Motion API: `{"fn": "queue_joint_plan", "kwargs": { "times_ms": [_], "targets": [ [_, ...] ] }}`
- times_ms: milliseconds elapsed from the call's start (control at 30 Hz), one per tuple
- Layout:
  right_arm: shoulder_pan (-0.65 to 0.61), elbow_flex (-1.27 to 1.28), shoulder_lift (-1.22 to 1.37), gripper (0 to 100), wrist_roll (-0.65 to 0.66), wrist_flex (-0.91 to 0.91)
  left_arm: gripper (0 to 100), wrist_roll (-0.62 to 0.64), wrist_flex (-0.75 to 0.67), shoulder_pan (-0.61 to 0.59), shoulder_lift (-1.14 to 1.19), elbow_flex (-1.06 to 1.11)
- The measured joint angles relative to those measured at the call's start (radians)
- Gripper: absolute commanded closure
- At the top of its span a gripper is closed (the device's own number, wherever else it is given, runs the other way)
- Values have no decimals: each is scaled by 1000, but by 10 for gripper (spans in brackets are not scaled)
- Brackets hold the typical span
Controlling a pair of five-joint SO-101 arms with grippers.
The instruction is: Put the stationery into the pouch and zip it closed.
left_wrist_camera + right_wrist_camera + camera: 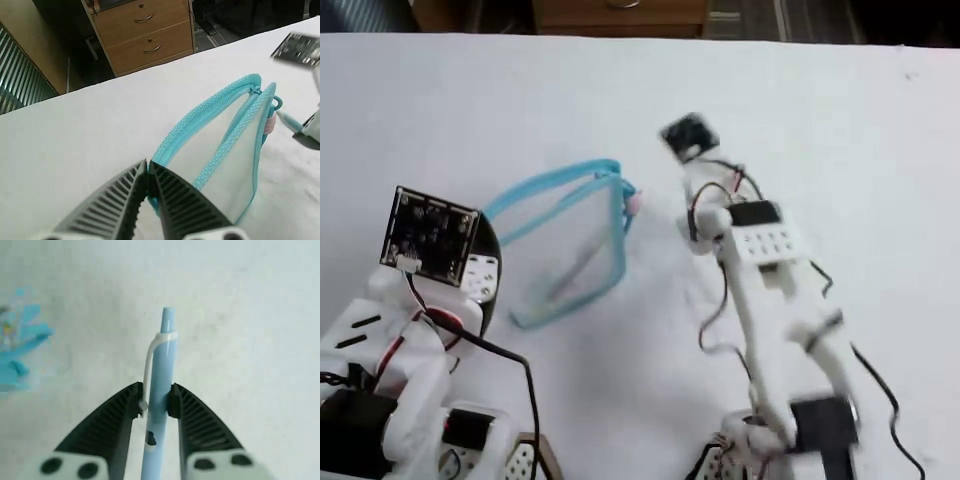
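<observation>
Left end effector [148,169] is clamped on the pouch [225,150] corner, mouth open on the desk [820,110]. Right end effector [155,401] grips the pen [162,355] mid-barrel, near the zip end. We judge the pen light, stiff and slick, the pouch floppy; best held by its corner.

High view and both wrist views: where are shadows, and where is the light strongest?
High view: the table is very bright, with faint soft shadows beside the pouch. Left wrist view: bright table, dark room beside the drawers. Right wrist view: even light on the pen, no clear shadow.
</observation>
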Motion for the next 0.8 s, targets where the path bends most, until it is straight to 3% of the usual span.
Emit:
{"fn": "queue_joint_plan", "kwargs": {
  "times_ms": [233,400,600,800],
  "targets": [
    [-31,-14,-476,981,-364,-107,978,0,0,-14,0,0],
    [-132,-132,-681,981,-549,-198,978,0,0,-14,0,0],
    [-292,-175,-675,981,-609,-364,978,0,0,-14,0,0],
    [-420,-157,-543,981,-612,-419,978,0,0,-17,0,0]
  ]
}}
